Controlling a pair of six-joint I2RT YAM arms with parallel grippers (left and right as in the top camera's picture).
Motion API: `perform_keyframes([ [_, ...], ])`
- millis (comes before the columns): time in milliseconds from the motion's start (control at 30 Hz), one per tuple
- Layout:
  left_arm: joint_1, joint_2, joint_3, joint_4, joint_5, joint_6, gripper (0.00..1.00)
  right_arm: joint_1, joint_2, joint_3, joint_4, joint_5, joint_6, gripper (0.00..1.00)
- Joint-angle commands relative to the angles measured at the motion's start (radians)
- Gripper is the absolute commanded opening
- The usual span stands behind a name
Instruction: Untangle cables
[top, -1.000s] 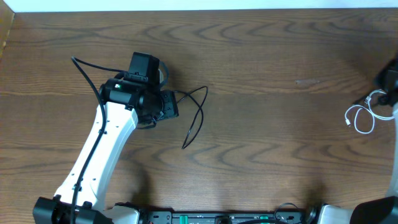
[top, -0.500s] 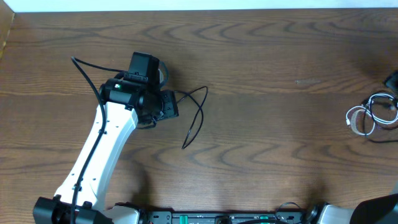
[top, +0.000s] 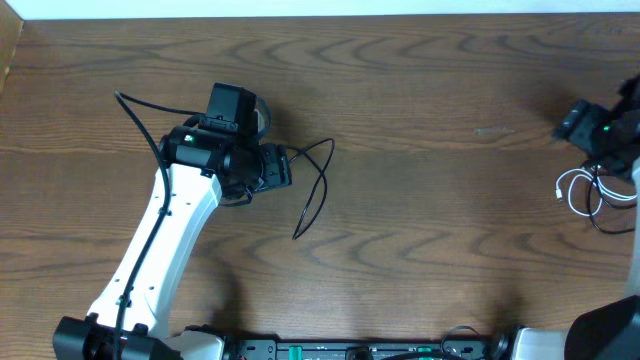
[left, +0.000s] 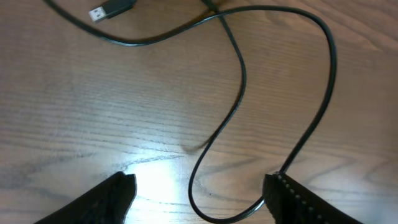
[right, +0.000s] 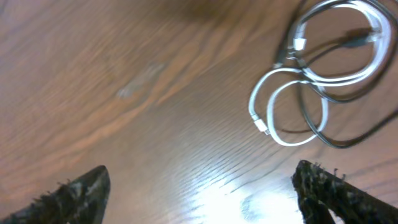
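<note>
One thin black cable (top: 318, 185) lies in an open loop on the wooden table, right of my left gripper (top: 283, 168). In the left wrist view the black cable (left: 239, 99) curves down between the fingers, its USB plug (left: 112, 9) at the top left. My left gripper (left: 199, 193) is open, and the loop's bottom lies well below the right fingertip (left: 292, 196). At the far right a white cable (top: 573, 190) lies coiled with another black cable (top: 606, 222). My right gripper (right: 202, 186) is open above bare wood, short of the white coil (right: 339, 53) and the black cable (right: 323, 127).
The table's far edge (top: 320, 15) runs along the top. My left arm (top: 160, 240) crosses the lower left. The right arm's wrist (top: 592, 126) hangs by the right edge, just above the coiled cables.
My right gripper opened, the black cable at the far right now lies over the white one, and the wrist moved left into view. My left gripper's jaws widened a little.
</note>
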Motion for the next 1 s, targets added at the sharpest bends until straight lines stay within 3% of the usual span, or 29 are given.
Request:
perform_keyframes([
  [0, -0.009, -0.007, 0.006, 0.000, 0.032, 0.015, 0.75, 0.061, 0.001, 0.015, -0.008, -0.027, -0.076, 0.92],
  [267, -0.134, 0.028, 0.002, 0.005, 0.032, 0.055, 0.76, 0.126, 0.001, 0.015, -0.001, -0.027, -0.090, 0.92],
  [500, -0.256, 0.115, -0.020, 0.027, -0.181, 0.054, 0.74, 0.127, 0.001, 0.015, -0.013, -0.027, -0.091, 0.91],
  [567, -0.271, 0.145, -0.021, 0.036, -0.187, 0.053, 0.66, 0.127, 0.001, 0.015, -0.015, -0.027, -0.091, 0.91],
  [700, -0.310, 0.186, -0.021, 0.106, -0.151, 0.050, 0.08, 0.127, 0.001, 0.015, -0.015, -0.027, -0.091, 0.91],
  [967, -0.397, 0.158, 0.007, 0.464, 0.269, 0.022, 0.08, 0.127, 0.001, 0.015, -0.013, -0.026, -0.091, 0.91],
])
